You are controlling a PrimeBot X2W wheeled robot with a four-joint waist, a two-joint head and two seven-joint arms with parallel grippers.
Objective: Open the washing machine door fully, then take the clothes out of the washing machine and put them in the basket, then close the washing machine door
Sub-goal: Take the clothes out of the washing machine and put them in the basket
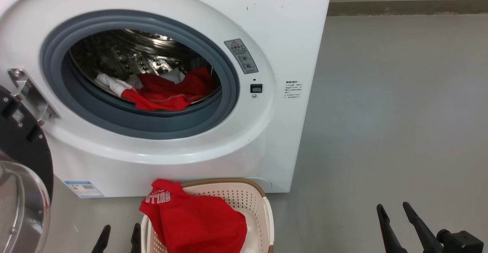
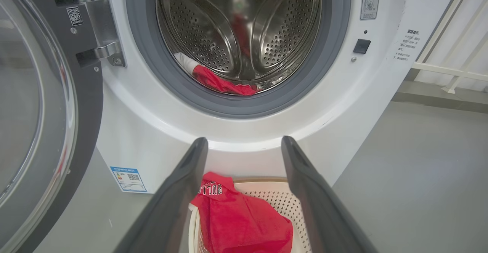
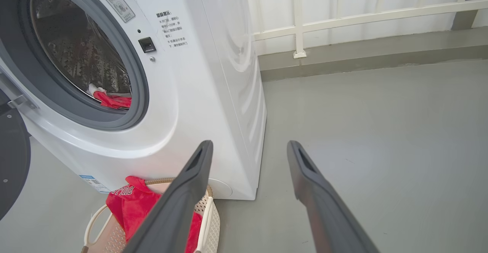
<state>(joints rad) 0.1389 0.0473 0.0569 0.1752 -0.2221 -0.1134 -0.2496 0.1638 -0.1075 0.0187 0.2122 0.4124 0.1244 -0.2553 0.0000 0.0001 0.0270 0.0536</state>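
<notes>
The left gripper (image 1: 121, 228), two long dark tapering fingers, sits at seven o'clock in the head view, spread wide and empty, tips toward twelve. The right gripper (image 1: 392, 206), of the same build, sits at five o'clock, likewise spread and empty, fingers leaning toward eleven

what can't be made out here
- Head view: number of red garments in the steel drum; bunched, overlapping each other.
- Head view: bottom of cream perforated basket; red BULLS jersey covers it, frame edge cuts it.
- Head view: print on the grey warning label, too small.
</notes>
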